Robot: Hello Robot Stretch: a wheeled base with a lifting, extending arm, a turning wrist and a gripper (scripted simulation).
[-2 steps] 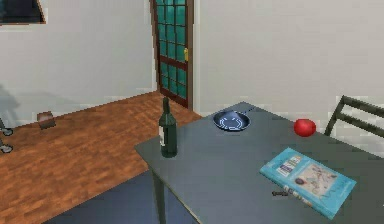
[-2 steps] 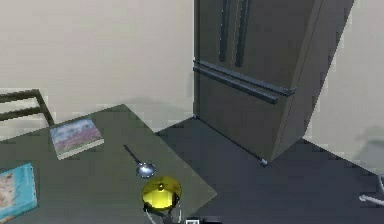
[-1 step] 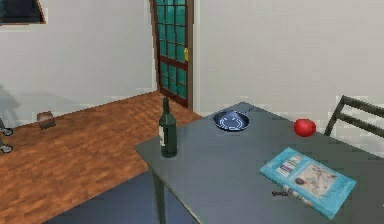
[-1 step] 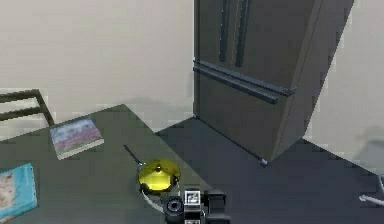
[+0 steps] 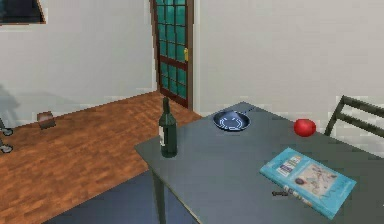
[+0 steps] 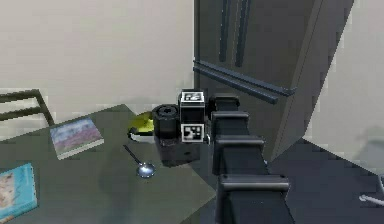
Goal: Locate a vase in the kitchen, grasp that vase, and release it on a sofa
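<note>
1. Nearest my side camera, the arm (image 6: 250, 185) rises as a dark square bar from the bottom edge, its base cut off, over a grey table (image 6: 80, 190).
2. At its far end, left of the two white marker squares (image 6: 192, 115), the gripper (image 6: 162, 132) merges with a dark rounded form (image 6: 163, 110). I cannot pick out its fingers or tell whether it holds anything.
3. That form sits against a yellow shape (image 6: 141, 125), which is partly hidden; whether the form is the vase I cannot tell.
4. A spoon (image 6: 141, 164) lies near the gripper, with a book (image 6: 77, 137) further left and a pale blue book (image 6: 14, 190) cut by the left edge.
5. Behind stand a dark fridge (image 6: 265, 60), its top cropped, and part of a chair (image 6: 22, 105).
6. Ahead, a green bottle (image 5: 168, 128) stands upright on the table, with a blue dish (image 5: 231, 121), a red round fruit (image 5: 304, 127) and a blue booklet (image 5: 308, 181).
</note>
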